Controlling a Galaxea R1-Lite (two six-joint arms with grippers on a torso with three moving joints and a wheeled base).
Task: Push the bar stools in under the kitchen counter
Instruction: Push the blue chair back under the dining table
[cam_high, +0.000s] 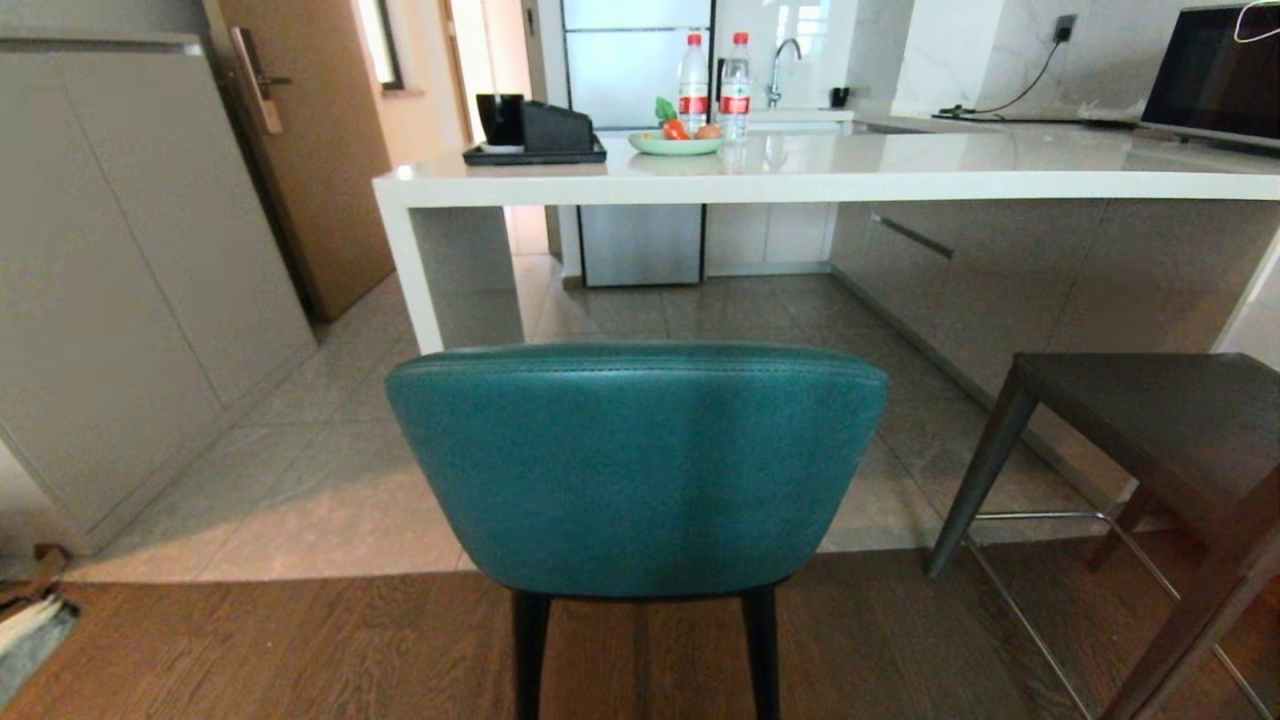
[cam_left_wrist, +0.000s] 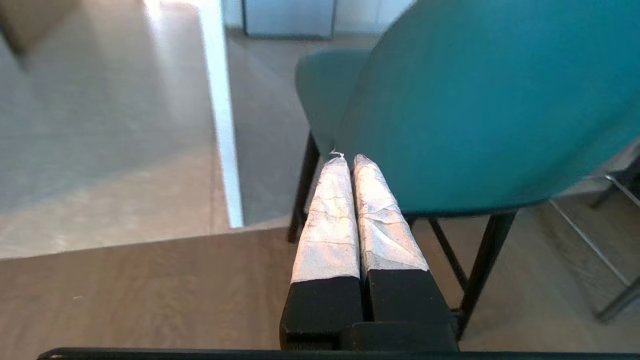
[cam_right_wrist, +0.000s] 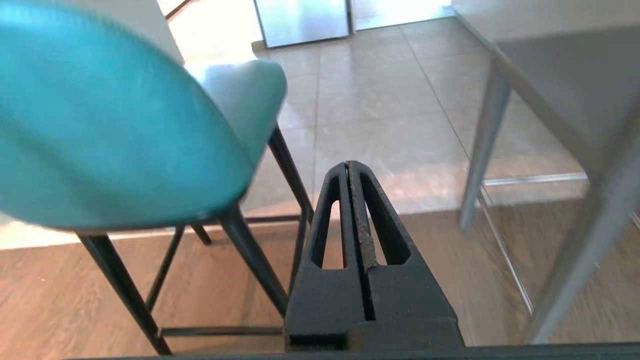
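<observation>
A teal bar stool (cam_high: 636, 465) stands right in front of me, its rounded back towards me, short of the white kitchen counter (cam_high: 820, 172). The dark grey bar stool (cam_high: 1150, 400) stands at the right, also short of the counter. Only the left gripper's tips show in the head view, at the far lower left edge. My left gripper (cam_left_wrist: 348, 159) is shut and empty, its taped tips well to the left of the teal stool's back (cam_left_wrist: 480, 100), clear of it. My right gripper (cam_right_wrist: 348, 165) is shut and empty, low between the teal stool (cam_right_wrist: 110, 135) and the grey stool (cam_right_wrist: 565, 100).
On the counter stand a black tray with a cup and box (cam_high: 533, 135), a green plate of fruit (cam_high: 676, 142) and two water bottles (cam_high: 713, 85). Grey cabinets (cam_high: 120, 300) line the left side. A wooden door (cam_high: 310, 140) is behind them.
</observation>
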